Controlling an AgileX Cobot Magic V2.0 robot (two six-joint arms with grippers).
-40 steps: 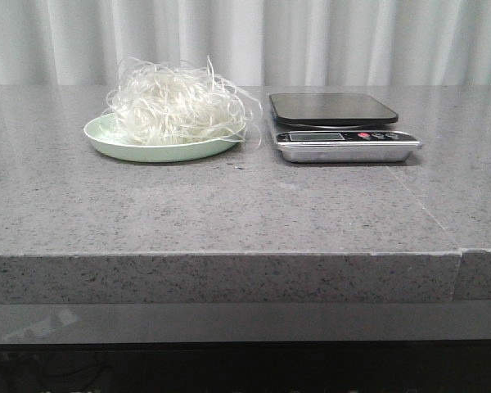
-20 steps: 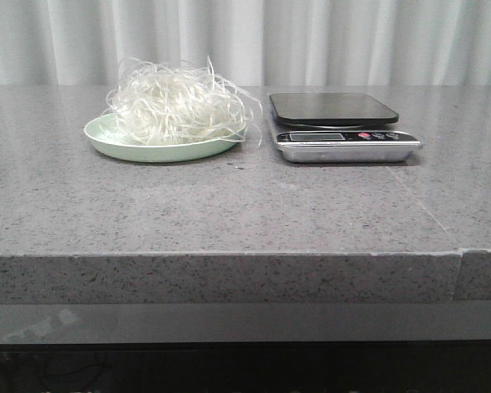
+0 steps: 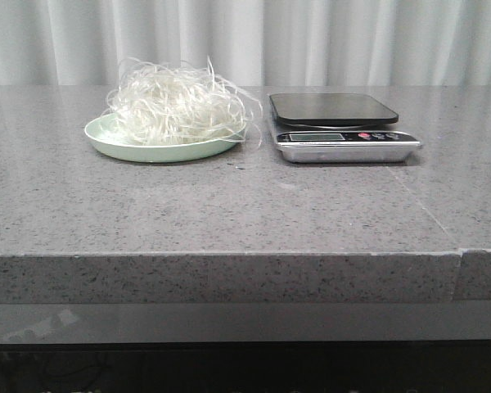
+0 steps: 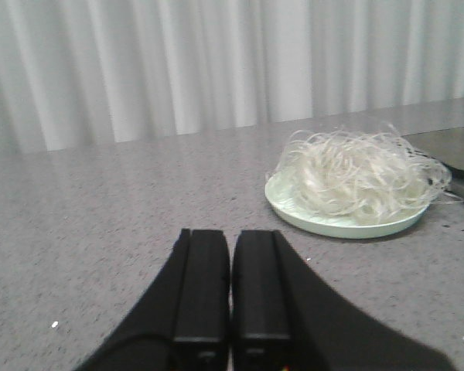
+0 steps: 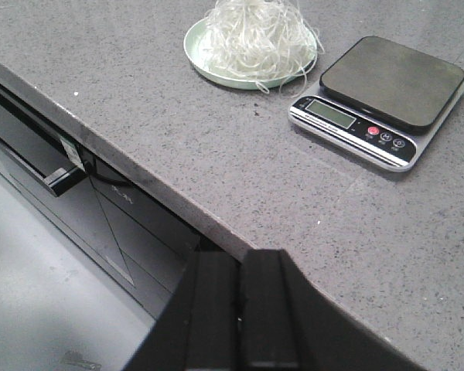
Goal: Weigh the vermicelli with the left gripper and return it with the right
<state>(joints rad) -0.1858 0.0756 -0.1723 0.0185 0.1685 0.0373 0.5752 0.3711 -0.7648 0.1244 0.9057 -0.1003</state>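
**Vermicelli on its plate beside the scale, both hands clenched and holding nothing**

The vermicelli [image 3: 178, 105] lies as a loose white tangle on a pale green plate [image 3: 106, 137], and some thin strands hang over the plate rim on the side that faces the scale [image 3: 344, 127]. The scale stands just beside the plate on the grey speckled surface [image 3: 229, 205]; its dark weighing platform [image 3: 331, 106] carries nothing, and its silver front panel has a small display and some buttons. Plate and scale do not touch each other, only a few strands reach toward the gap between them.

The left hand [image 4: 230, 297] is low over the surface, well apart from the plate, with its two black fingers pressed together and nothing between them. The right hand [image 5: 240, 309] is also clenched and holds nothing; it hangs near the front edge of the surface, far from the scale. Between each hand and the plate the surface carries no other thing. Behind the plate and the scale hangs a white curtain [image 3: 311, 41]
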